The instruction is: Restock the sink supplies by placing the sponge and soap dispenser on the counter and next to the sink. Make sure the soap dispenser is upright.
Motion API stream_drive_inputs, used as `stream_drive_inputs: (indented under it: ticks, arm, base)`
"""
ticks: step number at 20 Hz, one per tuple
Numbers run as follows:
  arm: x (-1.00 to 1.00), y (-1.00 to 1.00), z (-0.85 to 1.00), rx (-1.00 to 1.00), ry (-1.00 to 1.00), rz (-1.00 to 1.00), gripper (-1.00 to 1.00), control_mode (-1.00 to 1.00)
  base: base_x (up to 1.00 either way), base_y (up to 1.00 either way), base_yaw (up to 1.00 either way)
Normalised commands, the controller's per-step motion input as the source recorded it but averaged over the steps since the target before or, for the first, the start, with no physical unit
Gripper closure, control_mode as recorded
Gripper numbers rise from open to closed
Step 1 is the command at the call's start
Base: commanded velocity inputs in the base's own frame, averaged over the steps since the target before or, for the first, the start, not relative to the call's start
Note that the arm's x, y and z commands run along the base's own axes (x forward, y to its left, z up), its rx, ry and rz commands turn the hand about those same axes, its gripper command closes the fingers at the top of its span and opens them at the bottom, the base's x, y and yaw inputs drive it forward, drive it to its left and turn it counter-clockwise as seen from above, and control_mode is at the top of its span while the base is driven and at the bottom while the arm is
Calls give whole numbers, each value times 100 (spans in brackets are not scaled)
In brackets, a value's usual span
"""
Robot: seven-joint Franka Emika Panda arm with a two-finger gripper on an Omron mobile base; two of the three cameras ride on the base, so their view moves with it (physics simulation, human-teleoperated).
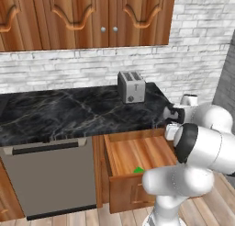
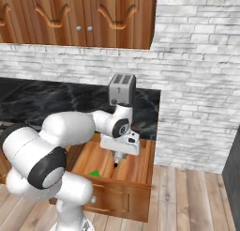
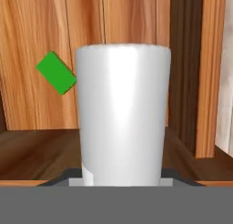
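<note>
Right now my two-finger gripper [image 2: 117, 163] hangs inside the open wooden drawer [image 1: 137, 151], and my fingers are pinched onto the slim whitish-grey cylindrical soap dispenser [image 3: 122, 114]. In the hand view its smooth body rises straight up from between my tips; I cannot see its pump end. I judge it light and stiff, a hard-shelled bottle, but glossy and round, so it could twist or slide in a two-point pinch. Holding it across the middle of the barrel, as I seem to, looks the safest place; I would not trust the narrow pump.

The small flat green sponge [image 1: 138, 170] lies on the drawer floor near the front wall, apart from the bottle. It should be soft and nearly weightless, best taken across its short sides.

For room: one drawer wall stands fairly close to one side of my hand, and the drawer floor is below me, so the way out is straight up. Above the drawer's back runs the edge of the long black marble-look counter [image 1: 69, 112], which I must clear. On it stands a silver two-slot toaster [image 1: 131, 86] near the right end, with open worktop to its left. I cannot make out the sink from here.
</note>
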Motion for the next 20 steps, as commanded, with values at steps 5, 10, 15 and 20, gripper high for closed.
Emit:
stream_drive_inputs:
  ticks: [5, 10, 15, 20]
  arm:
    - [-12, 16, 100, 0, 0, 0, 100, -100]
    - [0, 34, 48, 0, 0, 0, 100, 100]
    - [0, 0, 0, 0, 0, 0, 100, 100]
    - [0, 0, 0, 0, 0, 0, 100, 100]
  base:
    - [0, 0, 0]
    - [0, 18, 1]
    - [-11, 100, 34]
    - [-2, 100, 41]
